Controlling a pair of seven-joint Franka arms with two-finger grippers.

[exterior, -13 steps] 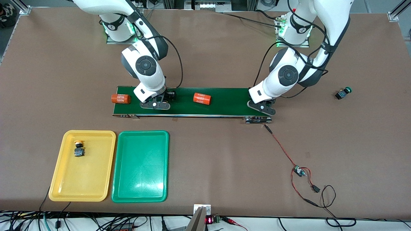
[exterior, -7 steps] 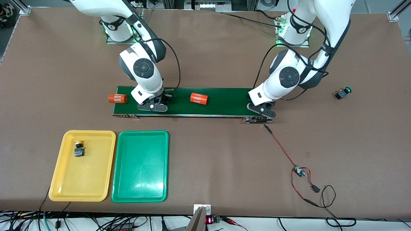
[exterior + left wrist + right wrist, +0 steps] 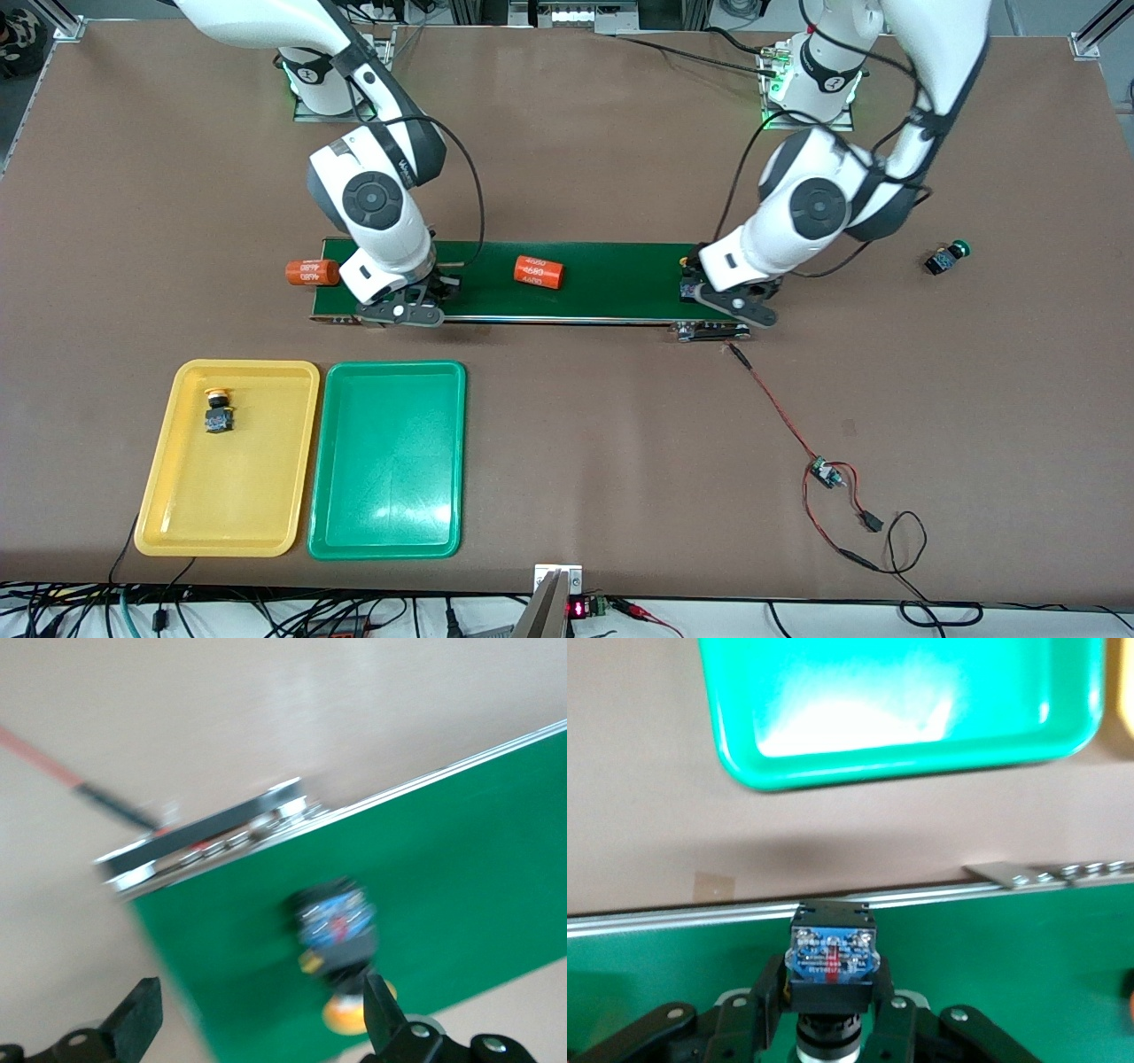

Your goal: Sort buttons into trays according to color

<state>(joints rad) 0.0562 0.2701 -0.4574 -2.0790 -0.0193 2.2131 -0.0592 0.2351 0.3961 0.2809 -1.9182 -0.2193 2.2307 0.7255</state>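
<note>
Pinching the button [image 3: 833, 970] by its black blocky body, your right gripper [image 3: 831, 1014] holds it over the conveyor belt [image 3: 611, 283]: judge it light, rigid, cap slippery, so grip the flat sides. Your left gripper [image 3: 257, 1028], fingers spread, hangs above a yellow-capped button [image 3: 339, 939] lying on the belt's other end.

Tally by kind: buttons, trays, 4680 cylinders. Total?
push-button switches: 4 (one held in the right gripper, one on the belt under the open left gripper)
trays: 2 (yellow tray, green tray)
orange 4680 cylinders: 2
Total: 8
</note>
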